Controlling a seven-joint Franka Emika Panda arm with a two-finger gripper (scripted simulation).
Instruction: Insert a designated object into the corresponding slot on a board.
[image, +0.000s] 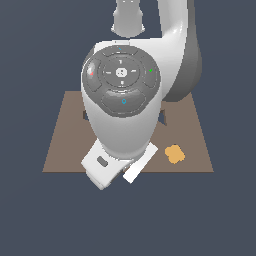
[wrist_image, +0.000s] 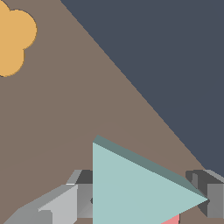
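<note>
Gripper (wrist_image: 144, 199) astride flat light-teal triangular block (wrist_image: 131, 188) above smooth brown board (wrist_image: 65, 113)

Arm (image: 122, 100) hides most of board (image: 195, 130); orange clover (wrist_image: 13, 37), teal triangle (wrist_image: 135, 188) cropped by frame edge.

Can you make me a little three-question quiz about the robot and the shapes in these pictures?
1. True or false: the orange clover piece lies on the brown board.
2. In the wrist view, which shape sits between the gripper fingers? A) a teal triangle B) a blue star C) a green square
3. What colour peeks out from under the teal triangle?

Key
1. True. It lies flat on the board, toward the exterior view's right.
2. A. One finger is at the triangle's flat side and the other at its tip; whether they squeeze it cannot be told.
3. Pink. Only a small sliver shows.
</note>
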